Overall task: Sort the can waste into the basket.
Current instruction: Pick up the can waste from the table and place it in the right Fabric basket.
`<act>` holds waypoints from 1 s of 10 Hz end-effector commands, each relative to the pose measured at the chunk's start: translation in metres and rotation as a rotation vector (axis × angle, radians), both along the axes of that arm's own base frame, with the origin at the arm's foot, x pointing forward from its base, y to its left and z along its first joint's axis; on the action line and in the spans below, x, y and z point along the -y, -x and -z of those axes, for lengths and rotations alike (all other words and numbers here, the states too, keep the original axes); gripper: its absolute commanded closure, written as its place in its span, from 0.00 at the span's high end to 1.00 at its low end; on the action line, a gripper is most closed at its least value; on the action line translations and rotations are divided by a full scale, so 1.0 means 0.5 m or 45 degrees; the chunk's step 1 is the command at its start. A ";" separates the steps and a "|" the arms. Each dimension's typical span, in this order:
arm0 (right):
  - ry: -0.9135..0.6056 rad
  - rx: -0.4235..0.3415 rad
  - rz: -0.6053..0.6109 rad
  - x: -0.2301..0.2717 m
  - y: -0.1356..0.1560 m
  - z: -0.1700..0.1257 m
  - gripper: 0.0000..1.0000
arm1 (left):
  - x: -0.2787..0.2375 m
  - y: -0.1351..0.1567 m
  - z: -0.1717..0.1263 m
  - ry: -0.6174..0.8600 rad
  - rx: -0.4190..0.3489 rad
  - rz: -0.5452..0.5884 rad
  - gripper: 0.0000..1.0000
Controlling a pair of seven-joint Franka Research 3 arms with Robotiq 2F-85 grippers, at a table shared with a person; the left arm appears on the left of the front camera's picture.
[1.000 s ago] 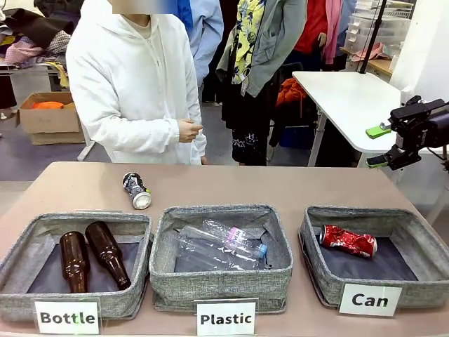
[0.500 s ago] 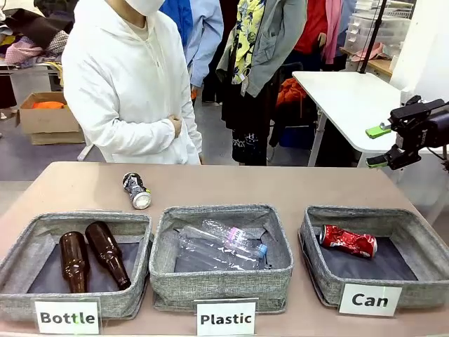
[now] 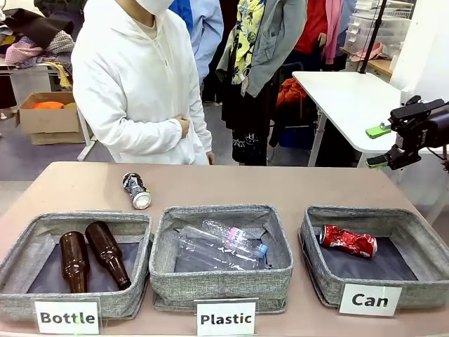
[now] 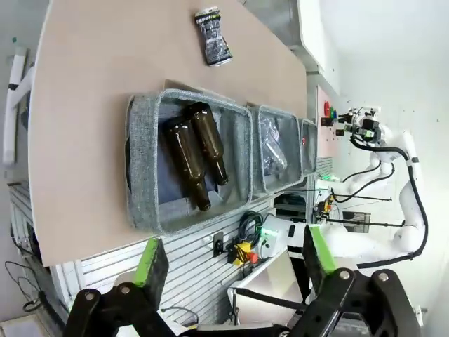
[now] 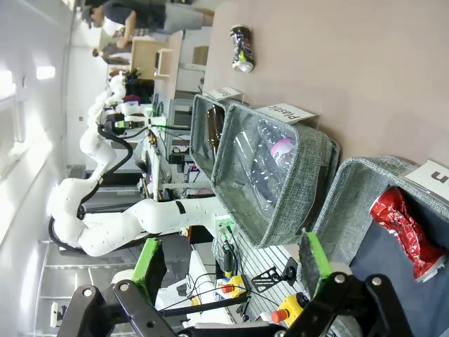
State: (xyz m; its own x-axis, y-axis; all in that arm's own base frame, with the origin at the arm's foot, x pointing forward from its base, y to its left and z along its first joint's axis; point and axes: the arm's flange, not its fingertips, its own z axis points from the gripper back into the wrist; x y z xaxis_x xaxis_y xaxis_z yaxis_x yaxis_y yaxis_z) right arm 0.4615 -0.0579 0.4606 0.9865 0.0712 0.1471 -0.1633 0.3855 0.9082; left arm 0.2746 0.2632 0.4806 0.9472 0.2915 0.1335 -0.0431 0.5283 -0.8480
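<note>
The right gripper hangs in free air just past the table's far right corner. Its green pads stand wide apart, holding and touching nothing. Below it, on the robot's side, sits the "Can" basket, open-topped, its floor mostly bare. One red can lies inside against the wall farther from the gripper. Beyond that basket, farther from the gripper, stand the "Plastic" basket and then the "Bottle" basket, three baskets in a row along the near edge. Two brown bottles lie in the last. The crumpled clear bottles in the middle one are hard to count. One dark can lies on open tabletop well across from the gripper, behind the gap between the "Bottle" and "Plastic" baskets, with bare table on all sides. A person in white stands at the far edge. The left gripper hovers off the table beyond the "Bottle" basket's end, fingers spread and empty.
</note>
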 end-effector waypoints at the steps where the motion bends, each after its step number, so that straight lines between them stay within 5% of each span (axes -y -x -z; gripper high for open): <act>1: 0.002 0.020 -0.015 0.003 0.000 -0.006 1.00 | 0.061 -0.001 0.001 -0.076 0.091 0.089 1.00; 3: 0.002 0.020 -0.015 0.003 0.000 -0.006 1.00 | 0.163 -0.102 -0.015 -0.187 0.214 0.139 1.00; 6: 0.002 0.020 -0.015 0.003 0.000 -0.006 1.00 | 0.336 -0.276 -0.012 -0.366 0.115 0.285 1.00; 10: 0.002 0.020 -0.015 0.003 0.000 -0.006 1.00 | 0.553 -0.457 0.049 -0.657 -0.013 0.270 1.00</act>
State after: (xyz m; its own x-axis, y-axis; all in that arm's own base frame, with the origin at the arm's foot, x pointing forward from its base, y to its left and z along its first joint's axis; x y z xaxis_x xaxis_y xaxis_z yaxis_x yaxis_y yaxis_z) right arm 0.4616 -0.0577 0.4607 0.9865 0.0719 0.1473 -0.1637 0.3856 0.9081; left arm 0.4863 -0.0122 0.4512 0.9745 -0.0129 0.2238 0.1309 0.8432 -0.5214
